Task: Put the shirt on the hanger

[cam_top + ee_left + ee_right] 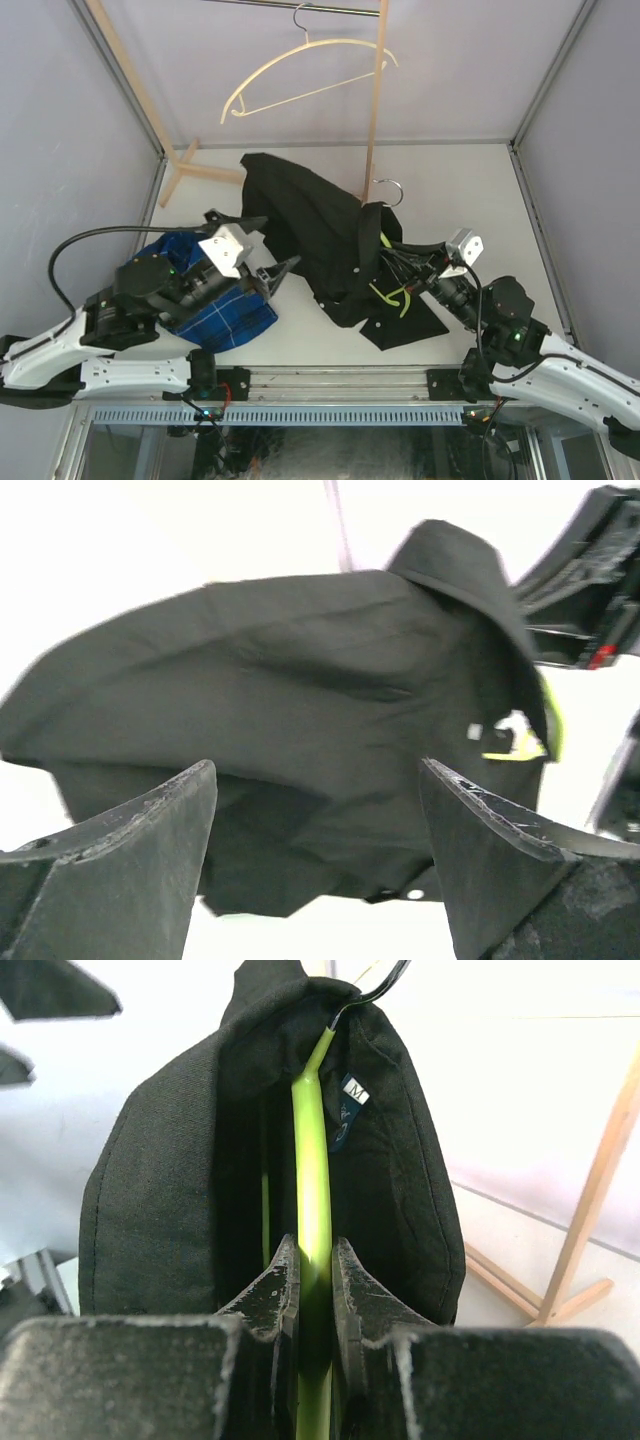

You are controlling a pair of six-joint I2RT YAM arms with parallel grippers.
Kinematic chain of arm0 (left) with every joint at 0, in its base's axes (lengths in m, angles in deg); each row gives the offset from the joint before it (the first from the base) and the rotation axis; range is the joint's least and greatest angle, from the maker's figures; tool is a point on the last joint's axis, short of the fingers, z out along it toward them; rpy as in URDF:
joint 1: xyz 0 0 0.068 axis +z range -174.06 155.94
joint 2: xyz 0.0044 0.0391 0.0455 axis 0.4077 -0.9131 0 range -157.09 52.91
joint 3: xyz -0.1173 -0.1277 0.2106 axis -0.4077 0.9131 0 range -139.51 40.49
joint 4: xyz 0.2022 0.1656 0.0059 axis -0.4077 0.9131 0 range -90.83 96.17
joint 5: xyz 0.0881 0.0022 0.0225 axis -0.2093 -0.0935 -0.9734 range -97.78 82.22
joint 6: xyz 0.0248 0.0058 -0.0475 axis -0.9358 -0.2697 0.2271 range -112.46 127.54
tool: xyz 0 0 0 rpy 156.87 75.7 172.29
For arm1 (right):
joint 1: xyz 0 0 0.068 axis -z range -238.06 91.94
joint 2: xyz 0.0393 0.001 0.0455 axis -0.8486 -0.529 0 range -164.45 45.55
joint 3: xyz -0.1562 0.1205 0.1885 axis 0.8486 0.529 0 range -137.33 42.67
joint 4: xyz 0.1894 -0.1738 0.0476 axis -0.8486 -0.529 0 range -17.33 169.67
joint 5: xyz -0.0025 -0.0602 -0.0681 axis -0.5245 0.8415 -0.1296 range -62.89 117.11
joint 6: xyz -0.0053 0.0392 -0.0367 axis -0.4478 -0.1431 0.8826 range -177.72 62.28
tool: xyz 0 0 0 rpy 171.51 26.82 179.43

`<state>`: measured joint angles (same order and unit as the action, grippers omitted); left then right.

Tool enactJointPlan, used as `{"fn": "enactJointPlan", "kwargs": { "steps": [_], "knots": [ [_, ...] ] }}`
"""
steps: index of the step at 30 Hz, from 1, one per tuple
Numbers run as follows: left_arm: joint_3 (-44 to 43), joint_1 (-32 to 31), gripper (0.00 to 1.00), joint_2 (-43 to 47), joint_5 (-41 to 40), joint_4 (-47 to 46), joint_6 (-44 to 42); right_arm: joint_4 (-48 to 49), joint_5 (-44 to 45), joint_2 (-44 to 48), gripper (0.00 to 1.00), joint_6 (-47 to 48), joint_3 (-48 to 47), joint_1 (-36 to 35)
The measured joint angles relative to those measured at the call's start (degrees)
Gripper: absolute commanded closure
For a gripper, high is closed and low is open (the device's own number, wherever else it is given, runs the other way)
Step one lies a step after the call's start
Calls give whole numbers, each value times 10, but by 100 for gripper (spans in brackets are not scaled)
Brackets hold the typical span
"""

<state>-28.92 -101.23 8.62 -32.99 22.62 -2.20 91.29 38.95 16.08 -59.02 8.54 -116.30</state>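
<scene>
The black shirt [300, 215] hangs draped over the lime-green hanger [388, 293], whose metal hook [389, 184] sticks up above the collar. My right gripper [315, 1245] is shut on the hanger's green bar [312, 1140] inside the shirt's neck [160, 1180], just below the size label. My left gripper [318, 770] is open, its fingers [150, 840] spread wide with nothing between them, just short of the shirt's lower hem [300, 660]. In the top view the left gripper [278, 245] is at the shirt's left side and the right gripper [392, 252] at its right.
A blue plaid shirt [225, 315] lies under the left arm near the table's front edge. A cream hanger [300, 65] hangs on the rail at the back. The wooden rack's post [375, 100] and foot [195, 170] stand behind the black shirt.
</scene>
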Motion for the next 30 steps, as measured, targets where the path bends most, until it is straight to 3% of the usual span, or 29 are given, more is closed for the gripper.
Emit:
{"fn": "enactJointPlan", "kwargs": {
  "steps": [7, 11, 23, 30],
  "knots": [
    [-80, 2, 15, 11, -76, 95, -89, -63, -89, 22, 100, 0, 0, 5],
    [-120, 2, 20, 10, -80, 141, -122, -105, -121, 32, 100, 1, -2, 5],
    [-146, 3, 18, -46, 44, 231, -178, -187, -198, 35, 100, 3, -34, 8],
    [-138, 3, 36, -62, 89, 247, -186, -193, -243, 20, 100, 4, -45, 8]
  ]
}}
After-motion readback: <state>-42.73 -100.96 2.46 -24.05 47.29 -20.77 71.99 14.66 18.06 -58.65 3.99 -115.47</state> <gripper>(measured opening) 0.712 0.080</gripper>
